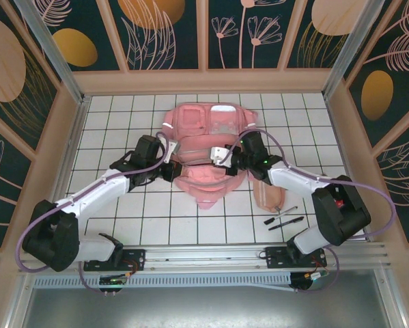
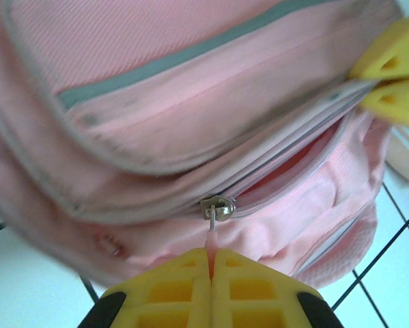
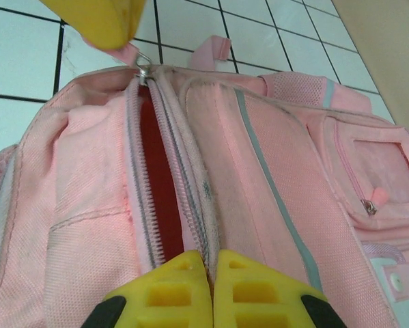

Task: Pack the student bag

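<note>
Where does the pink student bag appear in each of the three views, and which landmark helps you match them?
Top external: the student bag lies mid-table, between the left hand and the right hand.
Left wrist: it covers most of the frame, above the left hand.
Right wrist: it spans the frame, above the right hand.
Shared landmark, wrist views: the zip slider, its pull pinched by the left hand.

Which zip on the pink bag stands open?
The long main-compartment zip, gaping over red lining, its pull pinched by the left tool; the small front pocket zip looks closed.
</note>
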Robot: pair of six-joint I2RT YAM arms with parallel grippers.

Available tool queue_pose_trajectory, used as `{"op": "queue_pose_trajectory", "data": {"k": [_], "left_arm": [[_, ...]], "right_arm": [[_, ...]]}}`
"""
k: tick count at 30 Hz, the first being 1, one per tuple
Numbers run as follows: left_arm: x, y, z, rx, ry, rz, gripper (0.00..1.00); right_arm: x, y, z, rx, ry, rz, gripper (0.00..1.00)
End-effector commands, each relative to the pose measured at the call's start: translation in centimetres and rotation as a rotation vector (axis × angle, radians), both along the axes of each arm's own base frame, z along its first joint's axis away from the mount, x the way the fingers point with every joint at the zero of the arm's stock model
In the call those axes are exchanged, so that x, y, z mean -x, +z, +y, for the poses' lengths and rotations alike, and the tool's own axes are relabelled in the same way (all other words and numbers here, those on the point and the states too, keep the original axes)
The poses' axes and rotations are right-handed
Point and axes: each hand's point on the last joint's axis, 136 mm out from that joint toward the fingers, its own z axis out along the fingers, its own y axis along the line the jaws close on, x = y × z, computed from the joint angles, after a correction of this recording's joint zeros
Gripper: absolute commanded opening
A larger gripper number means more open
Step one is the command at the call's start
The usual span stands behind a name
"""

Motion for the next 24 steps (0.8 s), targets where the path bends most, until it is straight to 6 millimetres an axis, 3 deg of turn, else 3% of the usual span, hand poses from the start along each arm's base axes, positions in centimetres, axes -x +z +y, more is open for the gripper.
{"op": "queue_pose_trajectory", "data": {"k": [1, 2, 3, 4, 8, 13, 15, 16, 18, 19, 20, 24], "left_arm": [[-0.3, -0.2, 0.1, -0.022, -0.028, -0.013, 0.00], [0.1, 0.2, -0.9, 0.004, -0.051, -0.013, 0.00], [0.3, 0.7, -1.9, 0.024, -0.071, -0.017, 0.00], [0.6, 1.4, -3.1, 0.054, -0.095, -0.017, 0.00], [1.0, 4.4, -6.5, 0.224, -0.122, -0.006, 0.00], [1.1, 6.7, -8.2, 0.308, -0.146, -0.003, 0.00], [1.3, 7.6, -8.3, 0.327, -0.154, -0.005, 0.00], [1.4, 7.8, -8.2, 0.327, -0.154, -0.006, 0.00], [1.4, 8.0, -7.7, 0.301, -0.150, -0.023, 0.00], [1.1, 7.7, -7.0, 0.265, -0.134, -0.038, 0.00], [0.8, 7.2, -6.3, 0.235, -0.116, -0.047, 0.00], [-0.9, 5.0, -1.7, 0.139, -0.005, -0.045, 0.00]], "right_arm": [[0.7, 0.1, -1.9, 0.002, -0.030, 0.060, 0.03], [1.0, 0.9, -1.5, -0.044, -0.023, 0.086, 0.24], [1.7, 1.6, -1.0, -0.078, 0.003, 0.108, 0.35], [2.6, 2.2, -0.5, -0.098, 0.045, 0.123, 0.39], [5.1, 2.4, 1.6, -0.119, 0.098, 0.107, 0.52], [3.9, 0.0, 2.2, -0.071, 0.006, 0.123, 0.53], [2.7, -1.2, 2.0, -0.031, -0.053, 0.107, 0.51], [2.1, -1.7, 1.8, -0.011, -0.082, 0.104, 0.43], [1.5, -2.6, 1.4, 0.041, -0.102, 0.105, 0.11], [1.7, -3.1, 1.2, 0.072, -0.089, 0.103, 0.04], [1.9, -3.3, 1.1, 0.085, -0.075, 0.097, 0.00], [3.3, -1.5, 1.2, 0.049, 0.025, 0.063, 0.00]]}}
